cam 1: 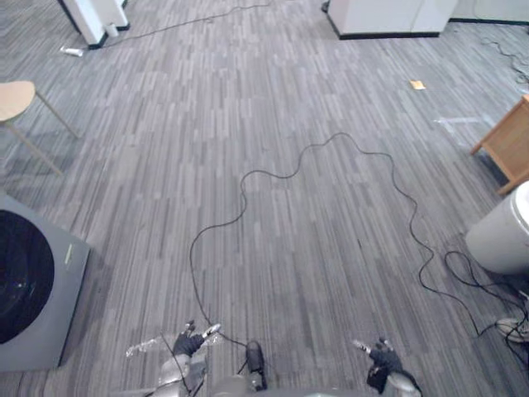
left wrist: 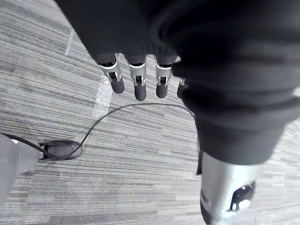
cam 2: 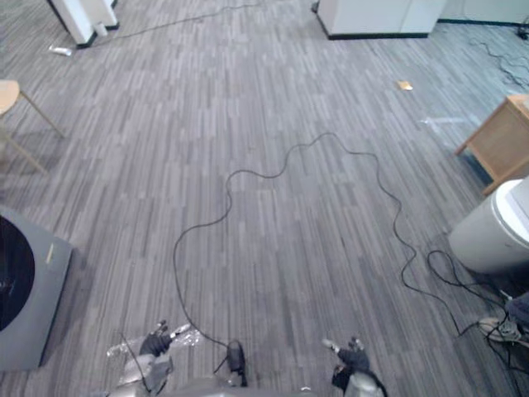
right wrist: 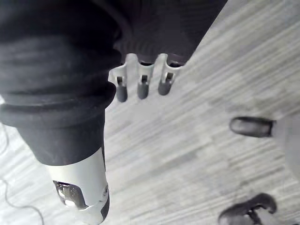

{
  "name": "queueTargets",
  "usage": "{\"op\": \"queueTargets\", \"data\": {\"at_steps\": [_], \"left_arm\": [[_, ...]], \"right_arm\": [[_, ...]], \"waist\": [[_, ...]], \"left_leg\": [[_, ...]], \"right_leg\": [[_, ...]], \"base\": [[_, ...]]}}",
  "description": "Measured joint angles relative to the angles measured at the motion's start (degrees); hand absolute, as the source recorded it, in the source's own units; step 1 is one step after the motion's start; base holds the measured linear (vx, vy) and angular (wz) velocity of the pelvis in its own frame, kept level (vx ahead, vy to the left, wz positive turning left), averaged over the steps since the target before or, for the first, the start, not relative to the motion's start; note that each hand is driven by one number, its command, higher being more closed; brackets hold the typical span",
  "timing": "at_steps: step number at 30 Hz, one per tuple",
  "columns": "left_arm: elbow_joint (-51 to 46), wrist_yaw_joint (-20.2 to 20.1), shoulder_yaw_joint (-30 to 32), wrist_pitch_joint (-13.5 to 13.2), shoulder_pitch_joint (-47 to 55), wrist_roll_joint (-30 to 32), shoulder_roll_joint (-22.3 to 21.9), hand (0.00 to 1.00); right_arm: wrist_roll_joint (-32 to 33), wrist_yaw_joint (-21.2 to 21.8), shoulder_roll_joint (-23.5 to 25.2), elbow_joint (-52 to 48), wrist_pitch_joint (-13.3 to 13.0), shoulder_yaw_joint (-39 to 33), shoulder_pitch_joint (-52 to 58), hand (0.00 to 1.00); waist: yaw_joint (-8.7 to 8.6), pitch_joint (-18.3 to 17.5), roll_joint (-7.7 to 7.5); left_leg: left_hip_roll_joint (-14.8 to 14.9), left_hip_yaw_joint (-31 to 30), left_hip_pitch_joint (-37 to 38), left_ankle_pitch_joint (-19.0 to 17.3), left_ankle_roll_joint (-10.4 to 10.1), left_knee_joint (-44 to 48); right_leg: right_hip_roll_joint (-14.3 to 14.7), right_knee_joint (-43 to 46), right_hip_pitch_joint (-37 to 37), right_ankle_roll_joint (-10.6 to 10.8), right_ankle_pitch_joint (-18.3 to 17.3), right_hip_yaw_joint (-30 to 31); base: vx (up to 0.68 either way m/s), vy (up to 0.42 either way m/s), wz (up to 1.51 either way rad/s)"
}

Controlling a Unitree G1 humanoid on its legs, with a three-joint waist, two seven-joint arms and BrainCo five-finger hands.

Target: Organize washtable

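Observation:
My left hand (cam 1: 188, 343) hangs low at the bottom left, over the grey striped carpet. In the left wrist view its fingers (left wrist: 139, 79) point straight down and hold nothing. My right hand (cam 1: 382, 357) hangs at the bottom right, also above bare carpet. Its fingers (right wrist: 142, 86) are straight and empty in the right wrist view. Both hands are open. A small white tube-like thing (cam 1: 73, 51) lies on the floor far off at the upper left.
A grey washing machine (cam 1: 50, 289) with a dark round door stands at the left. A white round bin (cam 1: 504, 236) and a wooden cabinet (cam 1: 511, 141) stand at the right. A wooden stool (cam 1: 16, 99) is at the upper left, white furniture (cam 1: 388, 16) at the back, and a yellow scrap (cam 1: 417, 84) on the carpet.

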Motion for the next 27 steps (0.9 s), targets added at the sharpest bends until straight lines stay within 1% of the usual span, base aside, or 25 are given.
{"op": "queueTargets", "data": {"at_steps": [3,6,8,9,10,11,12,13,14,15,16,17,18,19,20,21,22,23,24,25,26,27], "left_arm": [[0.00,0.33,-0.17,0.01,0.38,0.03,0.00,0.00],[-0.01,0.37,-0.25,0.02,0.43,0.08,0.01,0.00],[-0.08,0.36,-0.53,0.03,0.34,0.08,0.01,0.00],[-0.82,0.33,-1.12,0.05,0.50,0.09,-0.12,0.00],[-1.24,0.31,-1.70,0.04,0.62,0.08,-0.16,0.00],[-2.35,0.26,-2.68,0.05,1.14,0.08,-0.18,0.00],[-3.73,0.23,-3.02,0.02,1.74,0.08,-0.09,0.00],[-4.55,0.23,-3.02,0.04,2.01,0.07,0.05,0.00],[-6.62,0.19,-3.05,-0.04,2.56,0.07,0.61,0.00],[-7.49,0.18,-3.10,-0.04,2.56,0.07,1.14,0.00],[-7.87,0.16,-3.42,-0.04,2.51,0.06,1.79,0.00],[-7.87,0.13,-4.25,0.02,2.77,0.04,2.33,0.00],[-7.86,0.08,-4.16,0.08,3.51,0.02,2.34,0.00],[-7.85,0.00,-4.17,0.08,3.96,0.00,2.32,0.00],[-7.81,-0.13,-4.14,0.04,4.72,0.00,2.24,0.00],[-7.41,-0.31,-4.14,0.03,5.22,-0.02,2.07,0.00],[-6.52,-0.65,-4.13,-0.02,5.33,-0.08,2.09,0.00],[-5.99,-0.77,-4.13,-0.05,5.26,-0.18,2.14,0.00],[-4.93,-0.82,-4.14,-0.08,5.25,-0.53,2.15,0.00],[-3.61,-0.90,-4.15,-0.06,5.26,-0.58,2.17,0.00],[-3.13,-0.90,-4.15,-0.05,5.32,-0.57,2.19,0.00],[-3.02,-0.95,-3.69,-0.12,6.13,-0.89,2.60,0.00]], "right_arm": [[0.08,-0.02,0.03,0.06,0.05,-0.05,-1.07,0.00],[0.69,-0.10,0.33,0.12,0.09,-0.01,-3.41,0.00],[0.69,-0.11,0.51,0.15,0.10,0.01,-4.60,0.00],[0.69,-0.15,0.42,0.23,0.11,0.00,-4.65,0.00],[0.69,-0.23,0.31,0.22,0.11,-0.01,-4.77,0.00],[0.69,-0.34,0.13,0.21,0.12,0.02,-4.85,0.00],[0.69,-0.35,0.13,0.18,0.12,0.02,-4.29,0.00],[0.69,-0.35,0.21,0.19,0.13,0.03,-3.88,0.00],[0.68,-0.28,0.41,0.19,0.16,0.09,-3.08,0.00],[0.68,-0.30,0.58,0.26,0.19,0.09,-2.61,0.00],[0.69,-0.28,0.87,0.21,0.23,0.05,-2.26,0.00],[0.69,-0.22,1.18,0.17,0.24,0.06,-1.68,0.00],[0.68,0.06,1.26,0.09,0.28,0.10,-1.52,0.00],[0.69,0.16,1.27,-0.11,0.26,0.15,-1.65,0.00],[0.69,0.17,1.25,-0.27,0.18,0.23,-2.18,0.00],[0.80,0.21,1.27,-0.79,-0.02,0.48,-2.82,0.00],[1.26,0.26,1.36,-1.22,-0.06,1.60,-3.00,0.00],[1.42,0.26,1.52,-1.21,-0.06,2.01,-3.10,0.00],[1.60,0.24,2.03,-1.19,-0.02,2.54,-3.09,0.00],[1.58,0.23,2.95,-1.17,-0.01,2.55,-2.99,0.00],[1.58,0.23,3.38,-1.03,0.03,2.59,-2.78,0.00],[1.57,0.25,4.26,-0.38,0.12,3.15,-2.40,0.00]], "waist": [[0.79,0.69,-0.17],[1.30,2.26,-0.68],[2.20,2.55,-1.15],[2.32,2.61,-1.11],[2.30,2.80,-0.80],[2.34,2.76,-0.06],[2.28,2.83,0.45],[2.26,2.77,0.41],[2.29,2.76,-0.02],[2.15,2.79,-0.05],[1.98,2.87,0.02],[2.06,3.04,0.30],[2.32,3.34,0.76],[2.34,3.49,1.01],[2.51,3.91,1.81],[2.50,4.09,2.45],[2.61,4.07,2.67],[2.67,4.00,2.53],[2.73,3.94,1.85],[2.69,3.99,0.85],[2.73,3.59,-0.61],[2.82,3.67,-2.19]], "left_leg": [[-0.24,-0.22,-0.24,-0.05,0.01,-0.01],[-0.64,-0.02,-0.76,-0.49,0.35,0.00],[-1.07,0.45,-0.67,-1.21,0.80,0.01],[-1.35,0.51,-0.11,-2.44,0.85,0.01],[-1.33,0.38,0.49,-2.72,1.14,0.02],[-1.21,-0.18,1.83,-3.49,1.50,0.17],[-1.19,-1.13,3.32,-4.05,2.31,0.44],[-1.37,-2.03,4.20,-4.43,2.51,0.45],[-1.82,-4.20,5.60,-4.96,3.15,0.50],[-1.81,-6.16,6.21,-5.25,3.68,0.57],[-1.47,-8.06,6.43,-5.69,4.35,1.59],[-0.97,-9.79,7.26,-6.51,5.45,3.29],[-0.40,-10.89,8.97,-6.71,5.36,4.09],[-0.14,-11.38,9.68,-6.72,5.35,4.58],[0.53,-11.49,10.49,-7.02,4.82,5.48],[1.74,-11.49,10.67,-8.19,2.99,7.27],[2.73,-11.45,10.21,-8.91,1.82,8.48],[3.13,-11.39,10.04,-9.35,1.10,8.75],[3.49,-11.21,10.04,-10.49,-0.73,8.82],[3.21,-11.12,10.20,-11.38,-2.04,8.77],[2.98,-11.13,10.46,-11.92,-2.85,8.73],[2.06,-11.25,10.82,-13.28,-4.02,8.54]], "right_leg": [[-0.22,0.10,-0.11,0.39,-0.53,-0.29],[-0.68,0.06,-0.61,0.57,-0.64,-0.32],[-1.30,0.25,-0.80,0.65,-0.68,0.02],[-2.06,2.22,-1.10,0.93,-0.88,0.16],[-2.56,4.04,-1.20,0.89,-0.90,0.22],[-3.63,9.60,-2.14,0.40,-1.18,0.56],[-5.61,18.11,-3.75,0.05,-1.37,0.92],[-6.94,22.82,-4.93,-0.28,-1.14,1.55],[-9.44,32.44,-8.13,-1.90,0.75,4.09],[-10.02,38.61,-10.87,-1.88,1.43,7.00],[-9.42,42.96,-12.53,-1.80,-0.14,9.70],[-8.32,46.28,-14.04,-0.69,-2.24,12.26],[-7.52,47.12,-14.32,-0.14,-3.86,12.97],[-7.44,46.65,-14.47,0.04,-4.68,12.63],[-7.30,44.73,-15.10,-0.22,-5.27,12.42],[-6.57,38.48,-15.50,0.51,-5.88,12.04],[-5.61,29.18,-15.51,1.06,-5.58,11.81],[-5.25,24.40,-15.72,1.75,-5.02,11.85],[-4.72,17.50,-16.16,2.55,-2.51,12.01],[-4.87,12.46,-16.15,2.53,2.94,12.34],[-4.90,11.33,-16.13,1.82,6.13,12.75],[-5.32,10.25,-16.22,0.23,10.96,12.36]], "base": [[0.02,-0.020,0.09],[0.04,0.009,-0.01],[0.07,0.040,-0.10],[0.08,0.055,-0.05],[0.13,0.095,0.01],[0.16,0.124,0.16],[0.21,0.162,0.25],[0.28,0.190,0.52],[0.32,0.178,0.73],[0.31,0.132,0.98],[0.29,0.098,1.08],[0.28,0.101,1.05],[0.31,0.122,0.82],[0.24,0.087,0.54],[0.19,0.052,0.36],[0.15,0.011,0.38],[0.14,-0.011,0.36],[0.13,-0.061,0.44],[0.17,-0.148,0.61],[0.18,-0.184,0.67],[0.20,-0.269,0.79],[0.15,-0.286,0.41]]}}
